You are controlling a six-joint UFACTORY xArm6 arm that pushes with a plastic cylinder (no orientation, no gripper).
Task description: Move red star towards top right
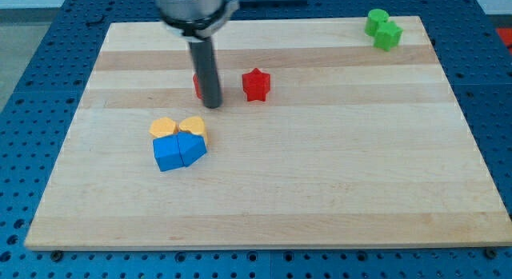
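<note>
The red star (pixel 256 85) lies on the wooden board (pixel 320 167), left of centre in the upper half. My tip (pixel 212 105) rests on the board to the star's left, a short gap away from it. A second red block (pixel 198 85) sits right behind the rod and is mostly hidden by it; its shape cannot be made out.
Two yellow blocks (pixel 178 127) and two blue blocks (pixel 178 150) are clustered below my tip. Two green blocks (pixel 382 28) sit at the board's top right corner. The board rests on a blue perforated table.
</note>
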